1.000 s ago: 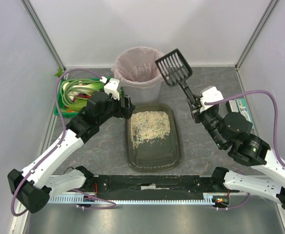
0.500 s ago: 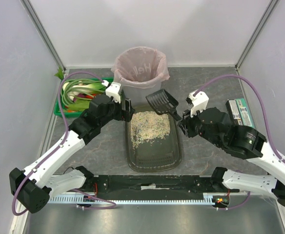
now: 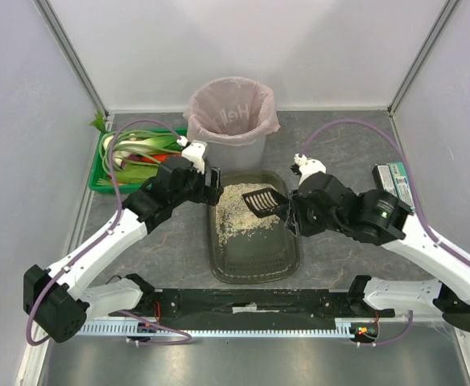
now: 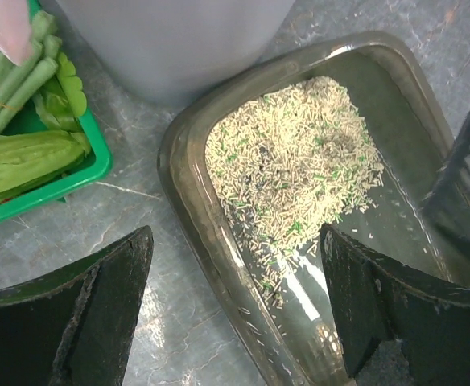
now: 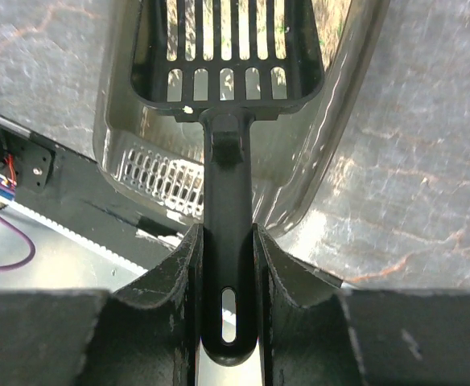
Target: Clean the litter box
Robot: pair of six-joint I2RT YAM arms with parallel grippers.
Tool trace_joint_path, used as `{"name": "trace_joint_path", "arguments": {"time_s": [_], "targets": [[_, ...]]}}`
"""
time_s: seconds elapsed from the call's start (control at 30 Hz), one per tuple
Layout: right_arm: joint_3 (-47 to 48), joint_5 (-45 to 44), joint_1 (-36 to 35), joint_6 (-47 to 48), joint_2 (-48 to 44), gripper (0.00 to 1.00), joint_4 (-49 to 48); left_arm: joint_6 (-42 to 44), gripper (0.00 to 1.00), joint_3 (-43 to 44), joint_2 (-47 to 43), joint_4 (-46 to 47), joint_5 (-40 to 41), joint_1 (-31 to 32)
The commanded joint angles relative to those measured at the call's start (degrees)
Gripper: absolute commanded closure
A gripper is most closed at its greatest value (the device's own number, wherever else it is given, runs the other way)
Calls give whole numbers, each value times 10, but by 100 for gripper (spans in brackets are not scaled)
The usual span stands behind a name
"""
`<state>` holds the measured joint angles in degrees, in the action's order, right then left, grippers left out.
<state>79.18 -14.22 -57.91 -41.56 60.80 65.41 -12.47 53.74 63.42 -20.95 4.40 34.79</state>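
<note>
The litter box (image 3: 256,259) is a dark olive tray in the middle of the table, with beige litter (image 3: 247,211) heaped in its far half. My right gripper (image 3: 288,211) is shut on the handle of a black slotted scoop (image 3: 261,199), whose head is low over the litter's right edge. In the right wrist view the handle (image 5: 227,241) is pinched between both fingers and the scoop head (image 5: 227,48) lies over the box. My left gripper (image 4: 235,257) is open, straddling the box's left rim (image 4: 188,201) without touching it, beside the litter (image 4: 291,161).
A grey bin with a pink bag (image 3: 231,121) stands just behind the litter box. A green crate of vegetables (image 3: 134,157) sits at the far left. A small box (image 3: 396,183) lies at the right. A black rail (image 3: 251,301) runs along the near edge.
My right arm has swung the scoop down from beside the bin to above the litter box. My left gripper has come down slightly over the box's left rim and stays open.
</note>
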Motion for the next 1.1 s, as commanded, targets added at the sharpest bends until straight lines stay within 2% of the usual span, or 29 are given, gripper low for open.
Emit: {"name": "trace_joint_path", "arguments": {"time_s": [0.0, 0.4, 0.53, 0.8, 1.07], "targets": [[15, 31, -2, -69, 22, 100, 48, -2, 10, 7, 11, -12, -31, 0], [18, 40, -18, -126, 107, 100, 24, -5, 11, 20, 75, -34, -70, 0], [20, 34, -30, -135, 143, 100, 16, -4, 15, 19, 86, -37, -63, 1], [-62, 46, -30, -193, 135, 100, -68, -1, 24, 28, 118, -49, -70, 4], [-51, 17, -30, -192, 177, 100, -41, -2, 25, 28, 131, -52, -77, 5]]}}
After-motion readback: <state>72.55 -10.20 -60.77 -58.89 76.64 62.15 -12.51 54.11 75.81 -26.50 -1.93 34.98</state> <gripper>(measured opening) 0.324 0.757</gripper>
